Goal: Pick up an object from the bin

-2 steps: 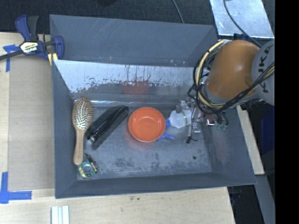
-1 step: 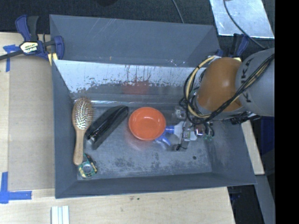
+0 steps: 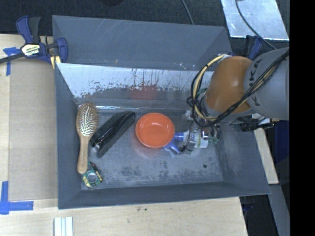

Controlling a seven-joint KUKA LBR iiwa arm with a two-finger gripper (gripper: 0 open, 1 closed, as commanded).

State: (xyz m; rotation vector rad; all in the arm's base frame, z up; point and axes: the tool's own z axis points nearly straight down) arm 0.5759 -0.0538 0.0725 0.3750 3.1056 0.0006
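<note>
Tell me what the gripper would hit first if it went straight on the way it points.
Probably the small blue thing right of the orange bowl: the gripper points down at it. Depth is hard to judge from above, so it could meet the bin floor beside it instead.

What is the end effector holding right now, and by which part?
It cannot be told. The end effector is low beside a small blue thing just right of the orange bowl, but a grip on it is not visible.
</note>
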